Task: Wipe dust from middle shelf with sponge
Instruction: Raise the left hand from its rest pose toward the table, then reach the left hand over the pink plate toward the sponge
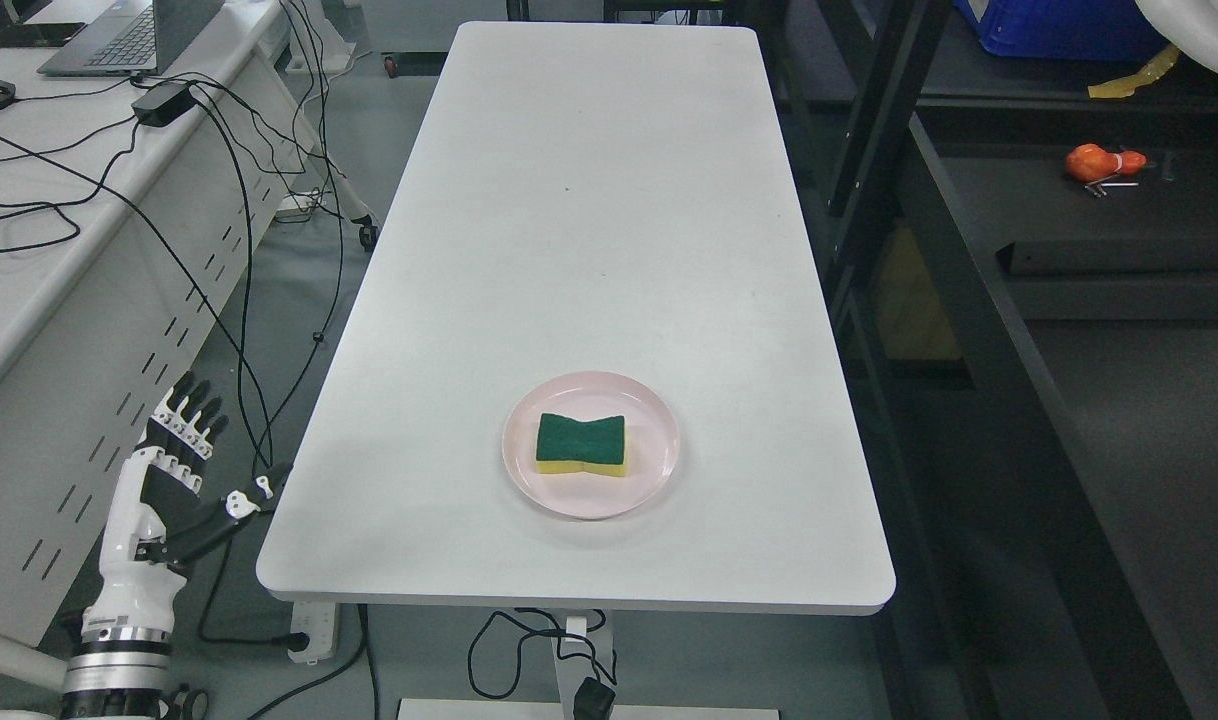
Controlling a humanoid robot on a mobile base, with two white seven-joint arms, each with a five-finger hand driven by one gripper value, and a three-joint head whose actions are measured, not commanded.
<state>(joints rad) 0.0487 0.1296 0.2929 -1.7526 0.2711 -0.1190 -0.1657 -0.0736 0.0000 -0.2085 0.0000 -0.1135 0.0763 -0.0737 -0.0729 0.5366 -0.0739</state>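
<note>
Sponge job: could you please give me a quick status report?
Left hand open, off the table's left edge; right hand out of view. Sponge untouched on pink plate. Nothing in the way.

White table (pixel 609 250) between cabled desk (pixel 59 250) and dark shelving (pixel 969 300).

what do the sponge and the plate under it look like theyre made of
Sponge: likely soft yellow foam with a dark green, rougher scouring layer on top, judging by the two colour layers and matte look. Plate: pale pink, smooth, faintly glossy with a raised rim, probably plastic, though glazed ceramic can't be ruled out.
</note>
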